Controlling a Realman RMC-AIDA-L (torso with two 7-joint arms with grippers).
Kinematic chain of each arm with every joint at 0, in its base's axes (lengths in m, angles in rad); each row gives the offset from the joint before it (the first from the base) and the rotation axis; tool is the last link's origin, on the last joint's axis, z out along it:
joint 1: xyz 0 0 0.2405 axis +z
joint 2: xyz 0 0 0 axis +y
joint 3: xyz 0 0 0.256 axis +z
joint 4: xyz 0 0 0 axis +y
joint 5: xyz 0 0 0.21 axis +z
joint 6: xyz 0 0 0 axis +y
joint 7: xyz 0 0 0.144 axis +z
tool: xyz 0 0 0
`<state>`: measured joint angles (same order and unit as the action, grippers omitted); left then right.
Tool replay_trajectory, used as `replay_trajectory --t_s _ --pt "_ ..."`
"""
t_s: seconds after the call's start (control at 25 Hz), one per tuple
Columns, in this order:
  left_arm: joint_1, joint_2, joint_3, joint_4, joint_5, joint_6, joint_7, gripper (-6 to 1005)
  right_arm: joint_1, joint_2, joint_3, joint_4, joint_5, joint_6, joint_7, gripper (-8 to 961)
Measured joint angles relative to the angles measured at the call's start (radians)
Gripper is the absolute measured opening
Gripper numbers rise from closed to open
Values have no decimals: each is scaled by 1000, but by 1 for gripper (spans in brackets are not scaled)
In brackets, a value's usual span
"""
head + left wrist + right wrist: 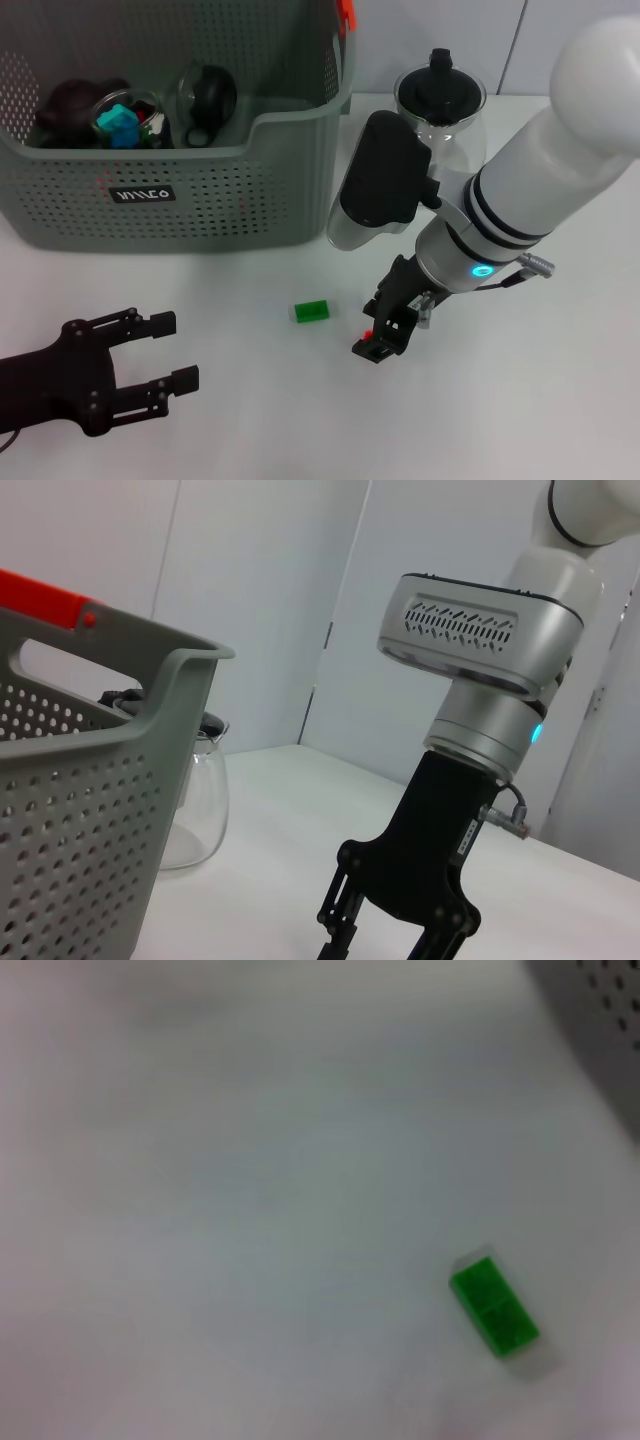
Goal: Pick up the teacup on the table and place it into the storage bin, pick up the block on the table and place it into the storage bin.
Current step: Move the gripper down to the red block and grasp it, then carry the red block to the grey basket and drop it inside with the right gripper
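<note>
Green block (311,311) looks light, rigid, small; I'd pinch its long sides w/ right gripper (383,337), fingers apart beside it; left gripper (160,352) spread, idle.

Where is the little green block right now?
In the head view the green block lies on the white table, just in front of the grey bin, with the right gripper beside it.

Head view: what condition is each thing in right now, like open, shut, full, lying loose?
Storage bin: upright, already holding several items.
Green block: lying loose on the table, not gripped.
Glass teapot: upright behind the right arm, black lid on.
Left gripper: open, empty, raised well above the table.
Right gripper: near the block, holding nothing.
</note>
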<state>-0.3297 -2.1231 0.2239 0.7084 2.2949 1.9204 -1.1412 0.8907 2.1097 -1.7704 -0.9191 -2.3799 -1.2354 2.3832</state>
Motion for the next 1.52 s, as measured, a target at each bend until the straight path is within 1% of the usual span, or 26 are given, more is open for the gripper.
replay_trajectory --t_s 0.36,0.68,1.2,1.52 --pt "0 0 0 -3 0 -3 -1 708 5 1 -2 69 45 58 -5 531" --pt "0 0 0 -5 0 -4 -4 708 9 1 -4 102 54 70 -7 531" --pt "4 0 -8 -9 0 -3 -5 706 9 -1 -6 110 75 69 -9 530" --pt "5 0 -8 -9 0 -3 -5 705 7 -1 -6 112 75 70 -1 347"
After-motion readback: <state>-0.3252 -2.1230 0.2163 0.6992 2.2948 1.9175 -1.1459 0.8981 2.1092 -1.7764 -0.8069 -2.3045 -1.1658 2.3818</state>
